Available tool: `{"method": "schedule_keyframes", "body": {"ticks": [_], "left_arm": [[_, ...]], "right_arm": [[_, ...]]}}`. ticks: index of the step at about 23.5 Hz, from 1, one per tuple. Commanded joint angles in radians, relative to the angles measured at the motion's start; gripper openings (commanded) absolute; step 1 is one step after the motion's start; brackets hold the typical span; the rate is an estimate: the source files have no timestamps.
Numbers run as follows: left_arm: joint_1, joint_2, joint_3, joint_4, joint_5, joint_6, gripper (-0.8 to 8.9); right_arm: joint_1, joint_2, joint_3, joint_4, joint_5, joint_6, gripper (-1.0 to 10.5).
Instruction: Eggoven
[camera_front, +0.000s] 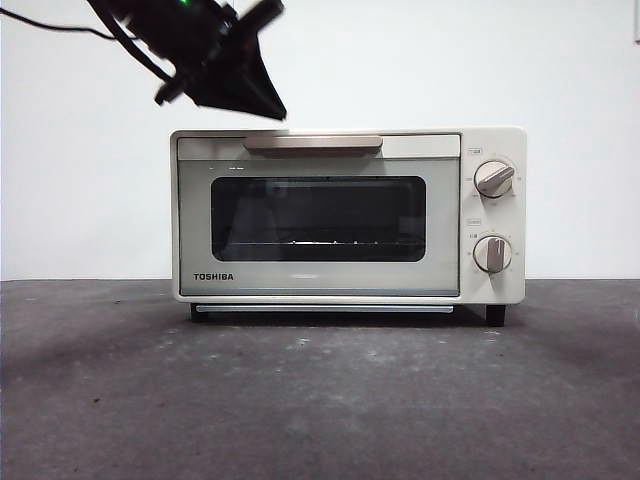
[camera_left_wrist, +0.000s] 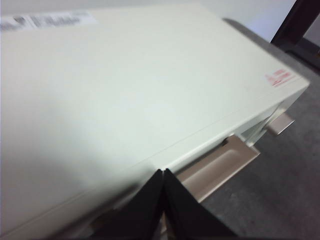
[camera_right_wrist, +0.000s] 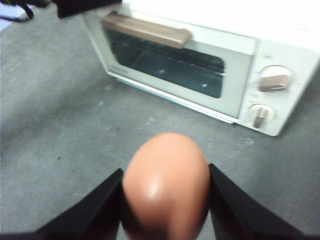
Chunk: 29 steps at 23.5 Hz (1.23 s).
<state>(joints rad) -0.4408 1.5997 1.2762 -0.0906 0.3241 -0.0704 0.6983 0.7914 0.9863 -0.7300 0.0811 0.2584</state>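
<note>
Pressed together with nothing between its jaws, the left end effector (camera_left_wrist: 163, 172) was seen poised just above the front top edge of the oven (camera_front: 320, 215), over the left part of the door handle (camera_front: 313, 143); in the front view it showed as a dark wedge (camera_front: 235, 85) at the upper left. The right end effector (camera_right_wrist: 165, 200) was held well back from the oven and above the desk (camera_front: 320, 400), its jaws pinching a reddish-brown egg (camera_right_wrist: 165, 182) on both sides. The egg was not visible in the front view.

The oven stood on the desk with its door shut, the glass window (camera_front: 318, 218) dark and a wire rack faintly seen inside. Two beige knobs (camera_front: 493, 178) were set at its right.

The step in hand was judged to be the opening of the door, so that the egg could be put inside. To do it well, the left end effector would need to be brought down in front of the handle, either spread to grip the bar or hooked behind it, and then drawn toward the near side and downward along the arc of the door's bottom hinge, not pulled straight out, lest the light oven be dragged across the desk. The egg should be kept clear of the door's swing until the door lay fully open, and held with gentle, steady pressure, since its smooth shell could slip or crack.
</note>
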Motion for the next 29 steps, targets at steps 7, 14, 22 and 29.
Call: {"method": "schedule_keyframes", "body": {"ticks": [7, 14, 22, 29], "left_arm": [[-0.047, 0.065, 0.027, 0.013, -0.107, 0.073, 0.07], [-0.063, 0.09, 0.027, -0.014, -0.124, 0.087, 0.07], [-0.114, 0.103, 0.027, -0.145, -0.124, 0.116, 0.07], [-0.192, 0.103, 0.027, -0.27, -0.123, 0.115, 0.07]], "right_arm": [[0.008, -0.03, 0.018, -0.013, 0.006, -0.012, 0.0], [0.008, -0.031, 0.018, -0.037, 0.006, -0.012, 0.0], [0.008, -0.031, 0.018, -0.034, 0.006, -0.024, 0.0], [0.008, -0.03, 0.018, -0.032, 0.006, -0.031, 0.0]]}}
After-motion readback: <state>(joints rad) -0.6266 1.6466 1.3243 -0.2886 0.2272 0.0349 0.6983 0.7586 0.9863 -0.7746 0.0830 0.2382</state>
